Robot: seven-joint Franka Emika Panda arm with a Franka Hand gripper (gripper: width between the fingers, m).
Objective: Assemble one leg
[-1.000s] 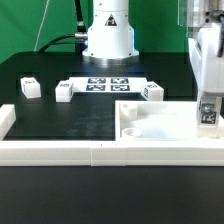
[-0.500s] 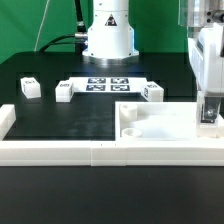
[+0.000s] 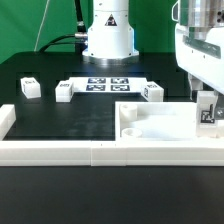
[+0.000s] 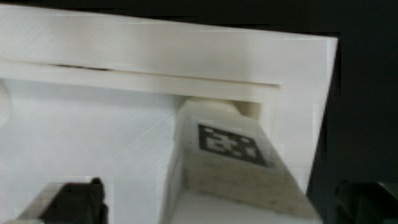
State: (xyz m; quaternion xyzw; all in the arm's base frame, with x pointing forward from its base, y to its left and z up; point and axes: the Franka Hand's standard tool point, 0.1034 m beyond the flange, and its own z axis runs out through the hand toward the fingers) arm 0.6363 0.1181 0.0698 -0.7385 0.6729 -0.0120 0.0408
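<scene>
A leg (image 3: 209, 116), a small white block with a black-and-white tag, stands at the right end of the large white body (image 3: 160, 122), on the exterior view's right. My gripper (image 3: 207, 102) hangs just above it. In the wrist view the tagged leg (image 4: 231, 148) rises from the white body (image 4: 107, 120), between my gripper's (image 4: 219, 205) two dark fingers. The fingertips (image 4: 75, 200) stand wide apart, and neither touches the leg. Three more legs lie on the black table: one (image 3: 29, 87) at the far left, one (image 3: 64, 90) beside it, one (image 3: 152, 92) right of the marker board.
The marker board (image 3: 108, 84) lies at the back centre, in front of the robot's white base (image 3: 107, 35). A low white rail (image 3: 80, 150) runs along the table's front and up its left side. A round hole (image 3: 130, 131) sits in the body's left part.
The hand has opened and now shows wider at the exterior view's top right. The leg stays at the body's right end.
</scene>
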